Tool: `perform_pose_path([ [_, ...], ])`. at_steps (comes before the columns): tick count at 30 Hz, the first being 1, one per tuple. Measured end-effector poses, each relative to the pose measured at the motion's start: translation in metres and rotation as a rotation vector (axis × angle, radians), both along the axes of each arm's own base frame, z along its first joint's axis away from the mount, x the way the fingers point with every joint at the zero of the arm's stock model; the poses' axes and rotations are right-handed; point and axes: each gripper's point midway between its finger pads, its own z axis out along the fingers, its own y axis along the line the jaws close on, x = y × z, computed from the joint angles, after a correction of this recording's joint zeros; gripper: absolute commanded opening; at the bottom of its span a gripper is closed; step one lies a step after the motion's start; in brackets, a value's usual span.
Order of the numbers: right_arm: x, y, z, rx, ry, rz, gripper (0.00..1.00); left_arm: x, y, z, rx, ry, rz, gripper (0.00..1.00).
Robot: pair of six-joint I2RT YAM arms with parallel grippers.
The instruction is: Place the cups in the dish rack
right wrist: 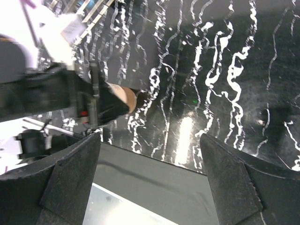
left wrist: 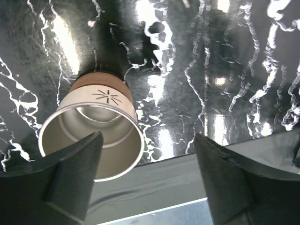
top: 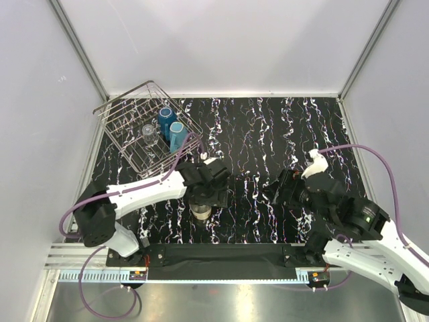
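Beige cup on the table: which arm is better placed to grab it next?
Left. The left gripper, open, hangs directly over the beige cup; the right gripper, also open, is off to the side and farther from the dish rack.

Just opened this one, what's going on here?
The left gripper, fingers open, hovers at the beige-silvery cup standing on the table, not gripping it. The clear glass, dark blue cup and light blue cup sit in the dish rack. The right gripper is open and empty.
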Motion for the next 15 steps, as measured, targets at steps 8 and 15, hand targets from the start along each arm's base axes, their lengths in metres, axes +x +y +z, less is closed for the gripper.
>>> perform_pose_path([
  [8,0.009,0.011,-0.020,-0.106,0.076,0.004,0.94,-0.001,0.014,0.061,-0.125,-0.148,-0.063,0.98],
  [15,0.022,0.039,-0.027,-0.189,0.121,0.068,0.94,-0.001,0.064,0.121,-0.197,-0.346,-0.010,0.99],
])
